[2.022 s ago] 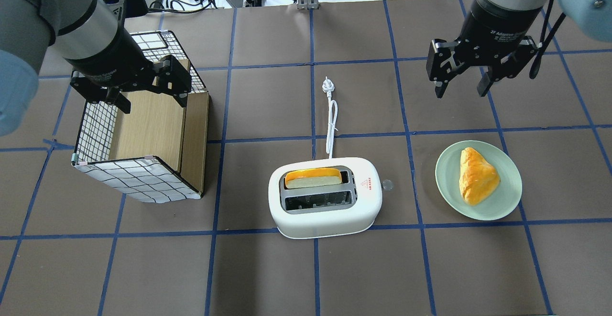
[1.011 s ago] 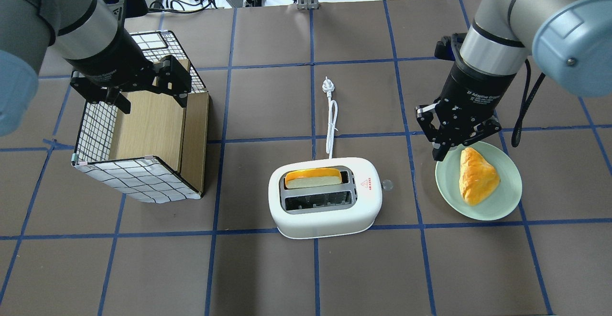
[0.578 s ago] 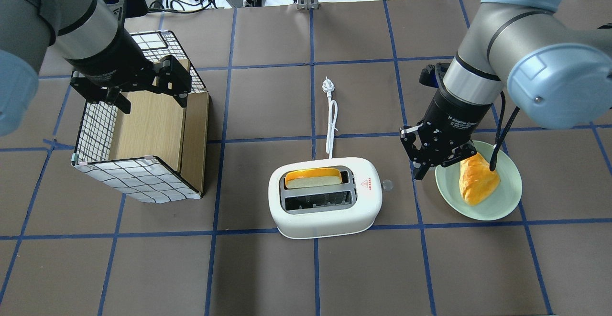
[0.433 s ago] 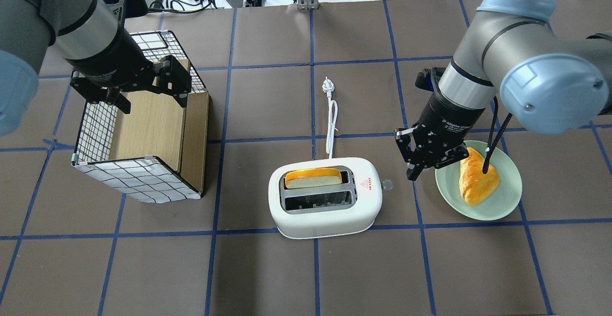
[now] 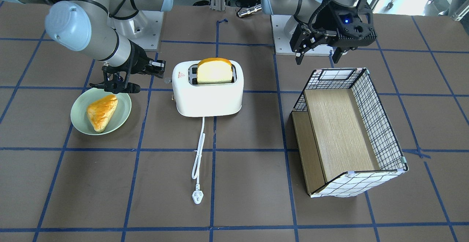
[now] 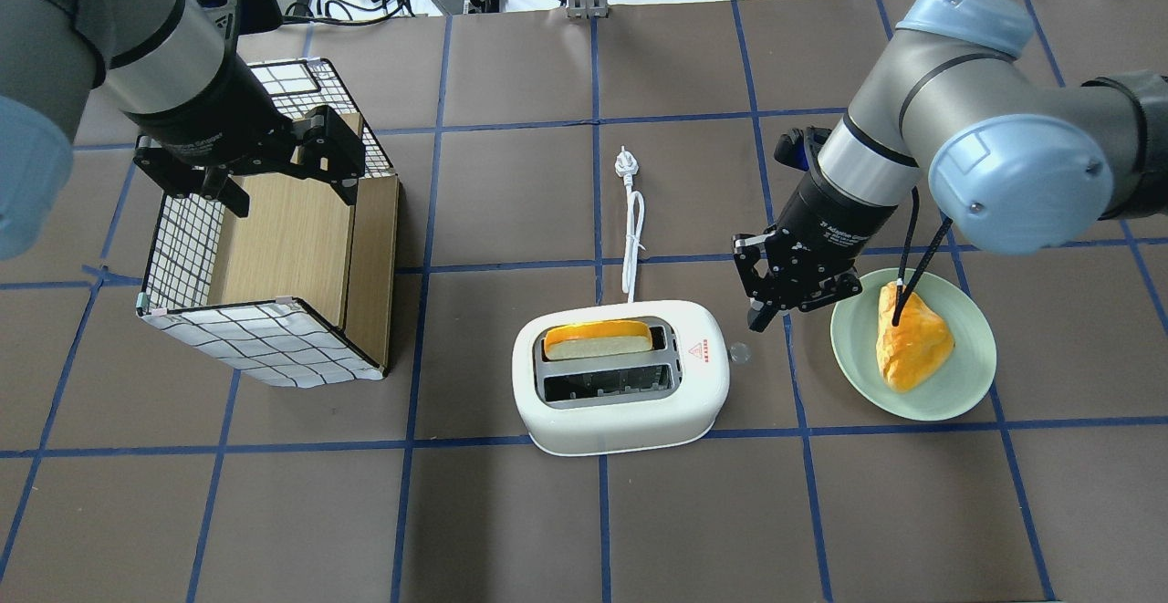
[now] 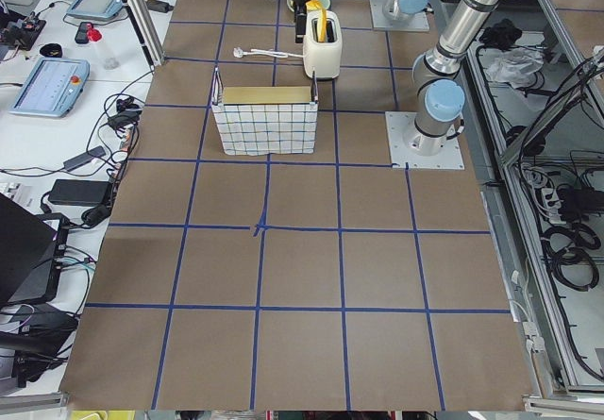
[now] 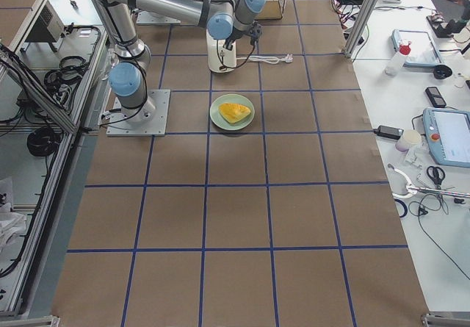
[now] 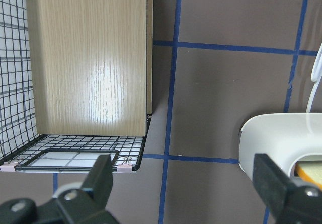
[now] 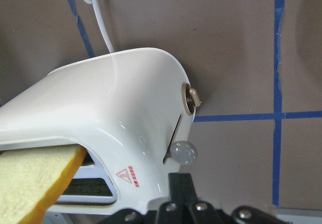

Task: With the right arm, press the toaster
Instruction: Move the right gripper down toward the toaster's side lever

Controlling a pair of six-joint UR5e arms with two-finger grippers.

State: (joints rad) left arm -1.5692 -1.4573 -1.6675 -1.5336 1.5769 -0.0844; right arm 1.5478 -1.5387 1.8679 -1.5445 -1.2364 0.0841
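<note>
- Toaster (image 6: 630, 416): white, rounded, two slots. Stands about midway between the counter's left and right edges, nearer the robot's edge than the operators'.
- Cord (image 6: 632, 238): runs from the toaster toward the operators' edge and ends in a plug (image 6: 623, 162) lying loose on the counter.
- Bread slice (image 6: 598, 338): sits in the slot farther from the robot and stands well proud of the top, so probably not yet pressed down.
- Lever knob (image 10: 183, 152): small, round and translucent, at the top of its slit on the toaster's end facing the counter's right edge.
- Right gripper (image 6: 759, 318): fingers closed together on nothing and tilted toward the toaster. Hangs just beside the knob, apparently a little above it and not touching.
- Left gripper (image 6: 290, 191): fingers spread wide, empty. Hangs over the grid-patterned box (image 6: 265, 338) near the counter's left edge, well apart from the toaster.
- Green plate (image 6: 853, 375) with a pastry (image 6: 912, 338): lies just beyond the right gripper toward the right edge, close under that arm's wrist.
- Handling, as a judgement: likely light, hollow plastic with a smooth shell, apt to skid or tip under a sideways push. Needs no grasp; best met on top of the knob and pressed straight down along the slit with the closed fingertips.
- Risk, as a judgement: small, slick, rounded knob, easy to slip off. Probably sprung, and with the plug out may not latch down.
</note>
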